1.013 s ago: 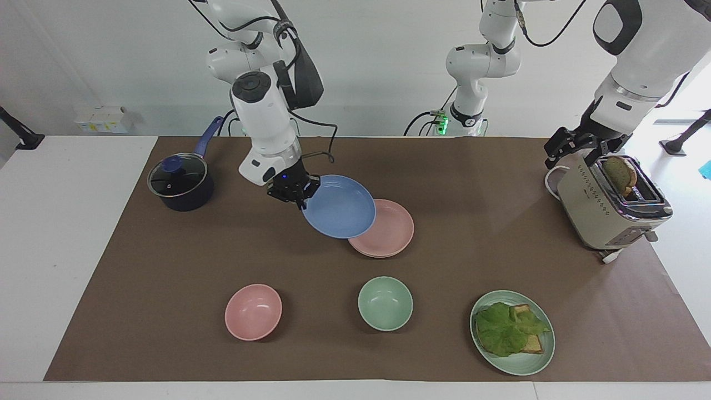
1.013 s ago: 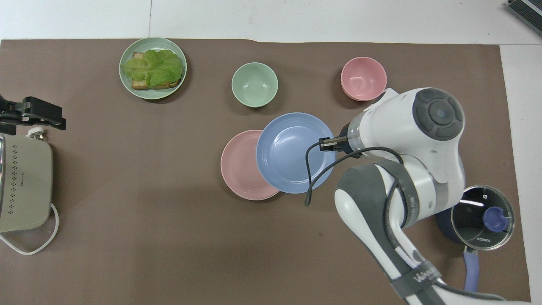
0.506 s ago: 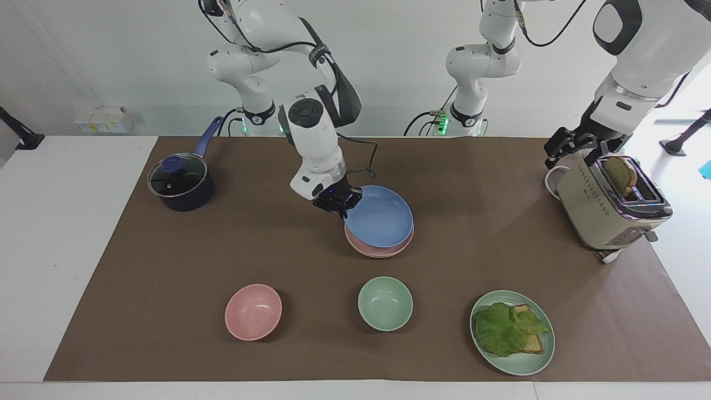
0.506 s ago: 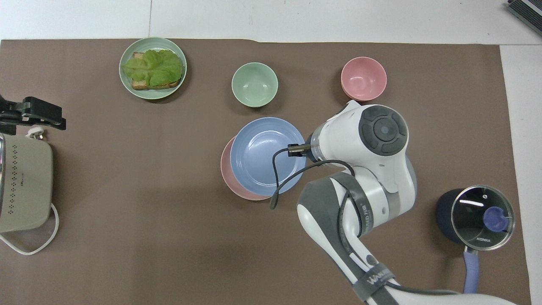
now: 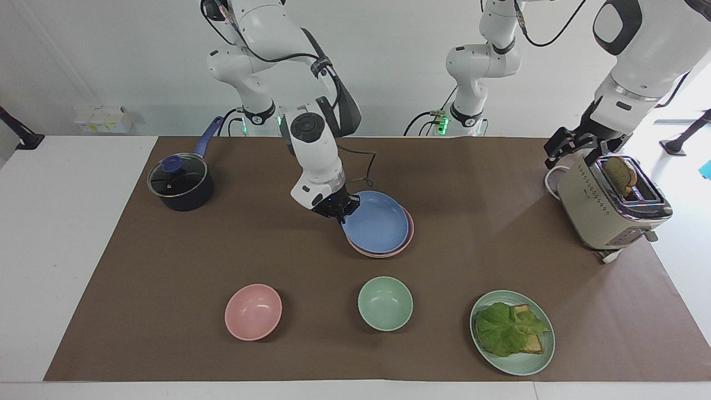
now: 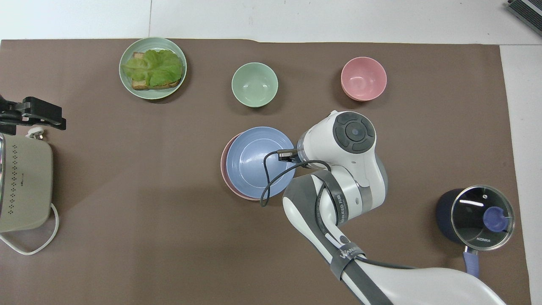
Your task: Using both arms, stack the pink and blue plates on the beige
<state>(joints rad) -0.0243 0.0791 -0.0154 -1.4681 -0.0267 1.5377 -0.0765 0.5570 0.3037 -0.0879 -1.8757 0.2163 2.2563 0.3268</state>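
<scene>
**Inspector:** State your hold.

**Operator:** My right gripper (image 5: 340, 211) is clamped shut on the rim of the medium-blue round matte plate (image 5: 376, 222), at the edge toward my arm's end. My left gripper (image 5: 575, 145) waits, fingers wide, over the beige boxy toaster (image 5: 605, 214).

**Inspector:** Progress?

**Operator:** The blue plate sits, slightly tilted, on the pale pink round matte plate (image 5: 410, 233) at mid-table. A beige plate beneath is not discernible. Remaining, I judge: release and withdraw.
</scene>
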